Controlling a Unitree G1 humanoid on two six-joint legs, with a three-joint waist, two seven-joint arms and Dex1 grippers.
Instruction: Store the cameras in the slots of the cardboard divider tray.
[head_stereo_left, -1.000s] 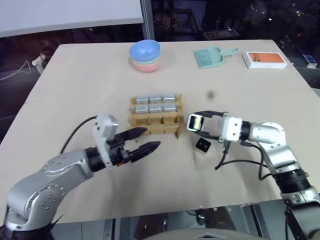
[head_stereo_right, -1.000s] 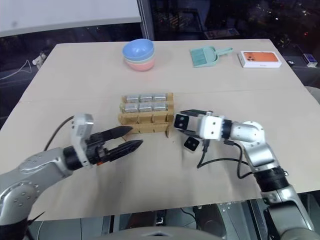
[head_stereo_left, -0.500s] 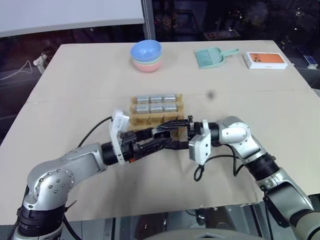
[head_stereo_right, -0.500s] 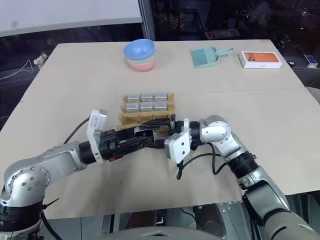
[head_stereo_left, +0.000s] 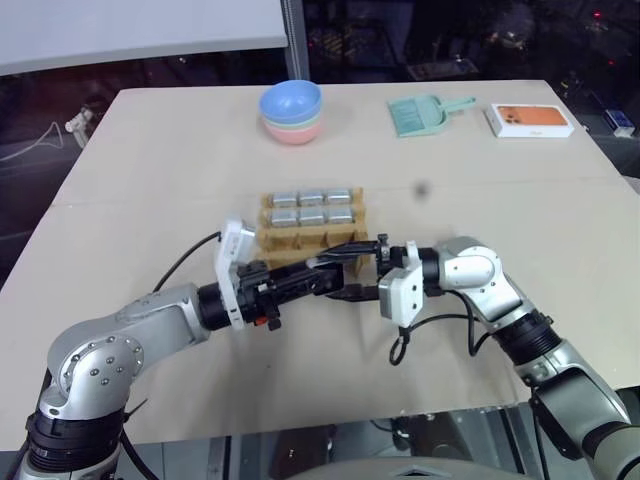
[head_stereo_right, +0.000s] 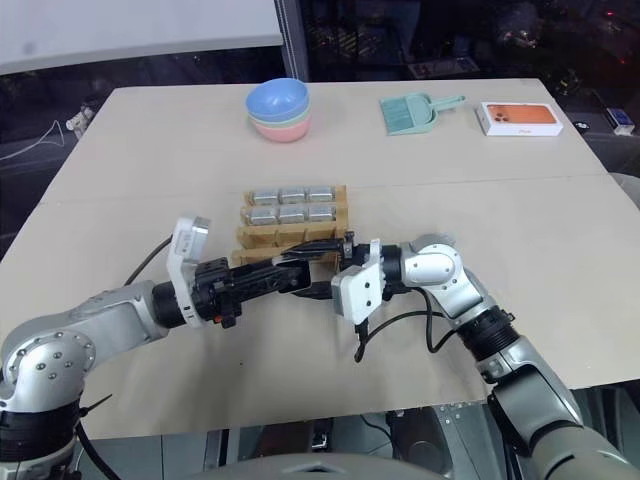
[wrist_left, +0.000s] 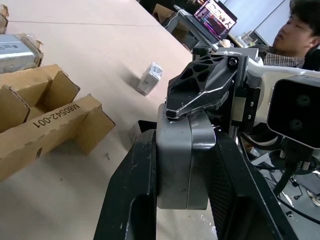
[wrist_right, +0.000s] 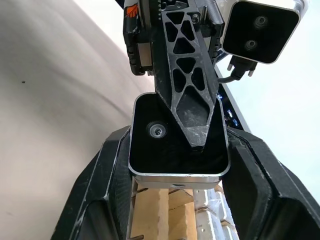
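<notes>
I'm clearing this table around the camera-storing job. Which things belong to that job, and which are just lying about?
Belongs to the job:
cardboard divider tray
six cameras in its slots
camera held above the table
small silver camera on the table

Just lying about:
stacked bowls
green dustpan
white box with orange top

**Cameras and tray at mid-table**

The brown cardboard tray (head_stereo_left: 312, 237) sits mid-table, its two far rows holding six silver cameras (head_stereo_left: 312, 206). At its 5 o'clock corner, one camera (wrist_left: 181, 160) with a black face and grey sides is clamped between both grippers' fingers.
</notes>
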